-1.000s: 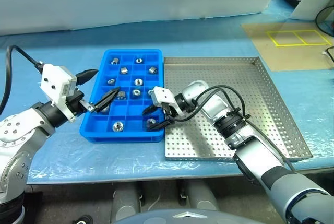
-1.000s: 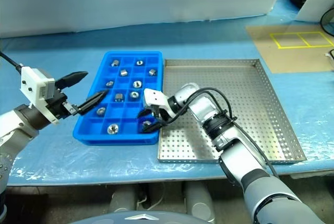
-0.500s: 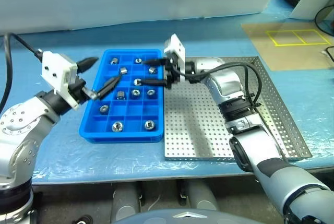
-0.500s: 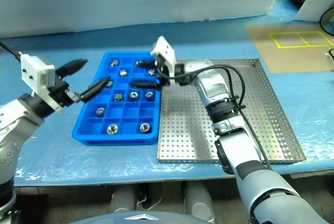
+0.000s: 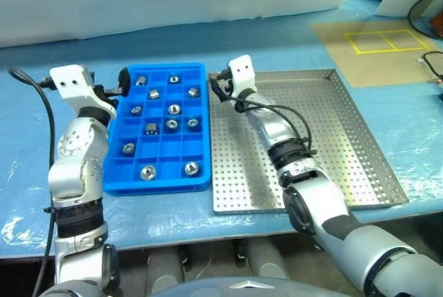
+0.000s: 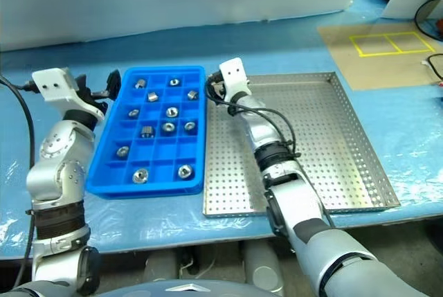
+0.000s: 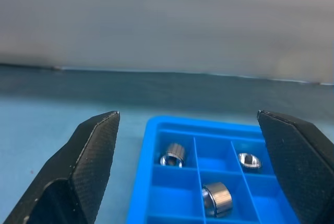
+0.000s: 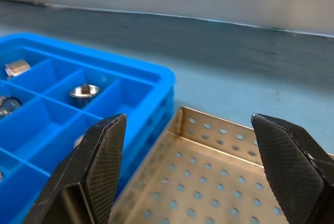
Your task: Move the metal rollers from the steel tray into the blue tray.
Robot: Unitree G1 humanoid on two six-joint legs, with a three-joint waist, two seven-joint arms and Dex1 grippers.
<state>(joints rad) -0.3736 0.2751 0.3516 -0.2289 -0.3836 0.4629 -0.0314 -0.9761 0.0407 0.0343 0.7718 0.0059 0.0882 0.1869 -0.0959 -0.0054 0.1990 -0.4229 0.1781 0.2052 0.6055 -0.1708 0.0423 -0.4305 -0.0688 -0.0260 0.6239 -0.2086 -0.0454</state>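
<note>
The blue tray [image 5: 160, 131] sits on the blue-covered surface [image 5: 277, 48], its long side just beside the left rim of the steel tray [image 5: 325, 138]. The metal rollers [image 5: 173, 109] lie in the blue tray's square compartments — one to a cell, scattered over several rows, with two in the nearest row. The steel tray's perforated floor shows bare wherever it is in sight.

The left gripper [image 7: 198, 172] hangs at the far left corner of the blue tray, its jaws spread wide with nothing between them; past its fingers [image 7: 88, 156] three rollers rest in the tray's end cells. The right gripper [image 8: 193, 166] is up at the far left corner of the steel tray, beside the blue tray's far right corner — jaws likewise spread and empty.

A tan mat with yellow-taped rectangles [image 5: 377, 39] lies well apart, at the far right.
</note>
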